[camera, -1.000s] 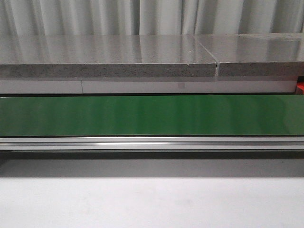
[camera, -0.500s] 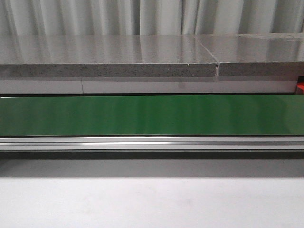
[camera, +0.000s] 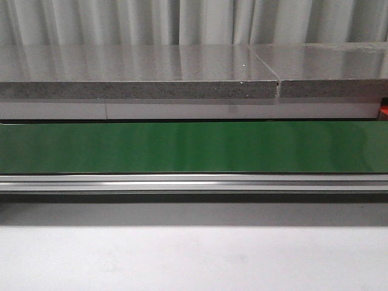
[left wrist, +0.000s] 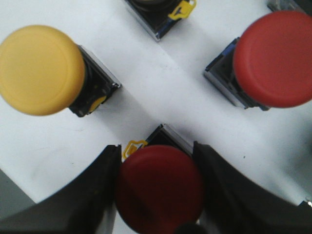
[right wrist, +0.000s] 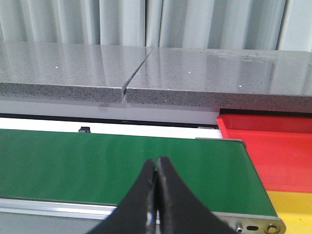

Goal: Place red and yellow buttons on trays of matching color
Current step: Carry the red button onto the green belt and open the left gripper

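Note:
In the left wrist view my left gripper (left wrist: 156,147) has its black fingers (left wrist: 100,187) pressed against both sides of a dark red button (left wrist: 160,190) that stands on a white surface (left wrist: 161,87). A second red button (left wrist: 275,58) and a yellow button (left wrist: 39,69) stand apart from it on the same surface. In the right wrist view my right gripper (right wrist: 157,162) is shut on nothing, over the green belt (right wrist: 97,165). The red tray (right wrist: 273,146) and the yellow tray (right wrist: 292,207) lie past the belt's end. Neither gripper and no button appears in the front view.
The green conveyor belt (camera: 194,147) runs across the front view with a metal rail (camera: 194,182) before it and a grey stone counter (camera: 139,73) behind. A further button base (left wrist: 156,12) is cut off at the left wrist view's edge.

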Controlling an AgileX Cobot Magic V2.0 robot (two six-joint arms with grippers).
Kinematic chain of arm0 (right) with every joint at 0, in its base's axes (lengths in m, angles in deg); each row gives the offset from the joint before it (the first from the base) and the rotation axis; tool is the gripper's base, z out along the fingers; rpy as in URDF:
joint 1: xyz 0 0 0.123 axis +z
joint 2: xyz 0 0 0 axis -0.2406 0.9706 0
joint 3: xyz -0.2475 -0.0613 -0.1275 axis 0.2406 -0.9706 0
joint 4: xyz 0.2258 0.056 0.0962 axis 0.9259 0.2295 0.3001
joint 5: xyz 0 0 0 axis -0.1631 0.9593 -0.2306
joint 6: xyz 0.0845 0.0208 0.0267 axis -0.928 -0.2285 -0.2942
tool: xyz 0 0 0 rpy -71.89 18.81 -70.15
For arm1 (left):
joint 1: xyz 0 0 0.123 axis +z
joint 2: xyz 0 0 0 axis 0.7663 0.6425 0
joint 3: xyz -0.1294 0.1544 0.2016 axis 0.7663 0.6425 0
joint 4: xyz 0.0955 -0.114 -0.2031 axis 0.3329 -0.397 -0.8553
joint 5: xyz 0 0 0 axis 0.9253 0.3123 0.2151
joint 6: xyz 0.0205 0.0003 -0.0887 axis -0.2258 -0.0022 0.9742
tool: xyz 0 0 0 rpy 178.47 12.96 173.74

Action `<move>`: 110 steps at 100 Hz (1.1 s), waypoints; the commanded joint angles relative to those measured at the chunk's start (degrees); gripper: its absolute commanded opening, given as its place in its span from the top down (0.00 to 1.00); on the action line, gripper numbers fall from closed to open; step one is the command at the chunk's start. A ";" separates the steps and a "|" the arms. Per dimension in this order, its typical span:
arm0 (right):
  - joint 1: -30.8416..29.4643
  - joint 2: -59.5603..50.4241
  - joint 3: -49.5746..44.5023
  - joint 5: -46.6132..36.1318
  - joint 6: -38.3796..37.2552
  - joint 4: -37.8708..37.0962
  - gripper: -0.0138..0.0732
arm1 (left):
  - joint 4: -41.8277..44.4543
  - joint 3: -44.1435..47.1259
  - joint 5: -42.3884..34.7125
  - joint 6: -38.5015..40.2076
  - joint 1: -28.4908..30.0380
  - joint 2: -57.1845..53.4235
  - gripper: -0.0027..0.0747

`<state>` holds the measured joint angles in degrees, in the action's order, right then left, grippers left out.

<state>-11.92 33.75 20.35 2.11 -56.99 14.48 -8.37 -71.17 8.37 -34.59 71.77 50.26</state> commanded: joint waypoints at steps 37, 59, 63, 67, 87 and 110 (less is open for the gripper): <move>0.24 -1.11 0.82 -4.71 0.22 -0.50 0.92 | -0.67 -1.56 2.48 -0.50 0.11 -14.40 0.99; 0.24 -1.11 0.82 -4.71 0.22 -0.50 0.92 | -7.19 -5.05 5.75 -9.05 0.11 -20.30 0.99; 0.24 -1.11 0.82 -4.71 0.22 -0.50 0.92 | -9.53 -6.22 6.59 -11.63 0.11 -20.30 0.99; 0.24 -1.11 0.82 -4.71 0.22 -0.50 0.92 | -12.03 -7.55 7.05 -14.18 0.01 -20.20 0.99; 0.24 -1.11 0.82 -4.71 0.22 -0.50 0.92 | -17.27 -12.22 6.67 -20.04 -1.65 -19.96 0.99; 0.24 -1.11 0.82 -4.71 0.22 -0.50 0.92 | -16.98 -14.90 4.71 -20.15 -7.35 -18.97 0.99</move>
<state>-11.92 33.75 20.35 2.11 -56.99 14.48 -24.54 -83.36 17.07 -54.48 66.33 31.61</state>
